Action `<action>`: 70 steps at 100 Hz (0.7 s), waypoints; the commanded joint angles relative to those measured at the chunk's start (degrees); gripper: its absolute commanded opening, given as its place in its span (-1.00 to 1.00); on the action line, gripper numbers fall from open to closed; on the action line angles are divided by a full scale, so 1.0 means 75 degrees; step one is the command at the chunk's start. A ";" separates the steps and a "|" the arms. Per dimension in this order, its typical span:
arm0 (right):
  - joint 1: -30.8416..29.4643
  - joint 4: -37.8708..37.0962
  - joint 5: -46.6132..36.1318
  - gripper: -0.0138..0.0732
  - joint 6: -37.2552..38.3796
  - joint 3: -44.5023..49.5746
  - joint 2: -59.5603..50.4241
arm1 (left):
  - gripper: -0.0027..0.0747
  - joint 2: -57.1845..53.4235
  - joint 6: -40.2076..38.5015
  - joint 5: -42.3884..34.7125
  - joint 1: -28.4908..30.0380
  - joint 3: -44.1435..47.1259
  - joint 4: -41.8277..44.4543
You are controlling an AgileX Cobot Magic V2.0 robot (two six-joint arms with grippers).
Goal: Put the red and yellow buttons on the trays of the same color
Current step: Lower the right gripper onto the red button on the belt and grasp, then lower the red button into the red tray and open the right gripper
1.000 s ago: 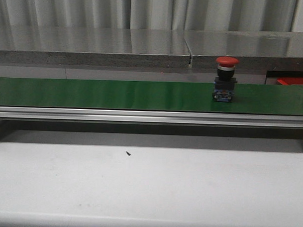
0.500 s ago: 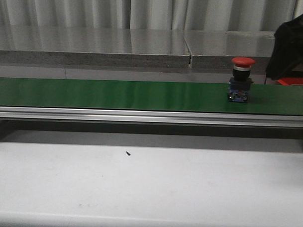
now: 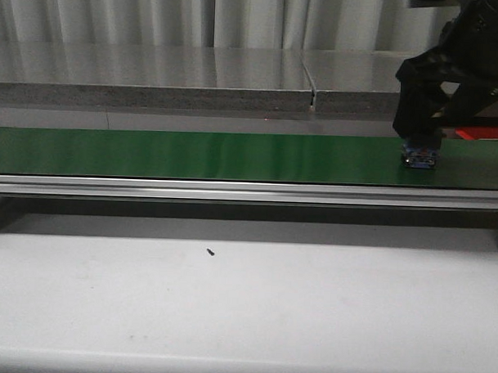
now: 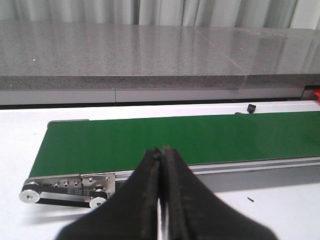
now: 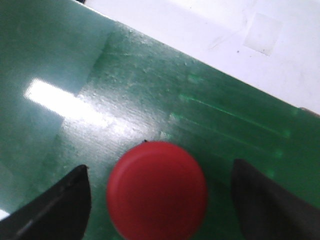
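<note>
Right claw is straddling the red button on the green belt

The right claw (image 5: 159, 205) is hanging over the red domed push button (image 5: 156, 190), which is standing upright on the green conveyor belt (image 3: 193, 154) near its right end; its fingers are apart, one on each side of the cap and not touching it, probably so that they can close around it from above. In the front view the black right arm (image 3: 457, 71) is hiding the cap, and only the blue and dark base (image 3: 419, 156) is showing below it. A piece of the red tray (image 3: 484, 132) is showing just behind the belt, so the carry should be short. The left claw (image 4: 161, 200) is waiting with its fingers together over the white worktop (image 3: 245, 309), in front of the belt's left end, holding nothing.
</note>
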 commanded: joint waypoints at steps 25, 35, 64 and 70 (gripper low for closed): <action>-0.0438 0.0083 0.0516 -0.41 0.0426 -0.0667 -0.0264 | -0.98 0.0065 -0.0019 -0.0509 -0.0053 -0.0194 -0.0145; -0.0832 0.0083 0.1032 -0.41 0.0499 -0.1102 -0.0264 | -0.98 0.0065 -0.0019 -0.0509 -0.0053 -0.0194 -0.0145; -0.2553 0.0083 0.0893 -0.41 0.0687 -0.2394 -0.0134 | -0.98 0.0065 -0.0019 -0.0509 -0.0053 -0.0194 -0.0145; -0.2910 0.0083 0.0874 -0.41 0.0687 -0.2660 0.0049 | -0.98 0.0065 -0.0019 -0.0509 -0.0053 -0.0194 -0.0145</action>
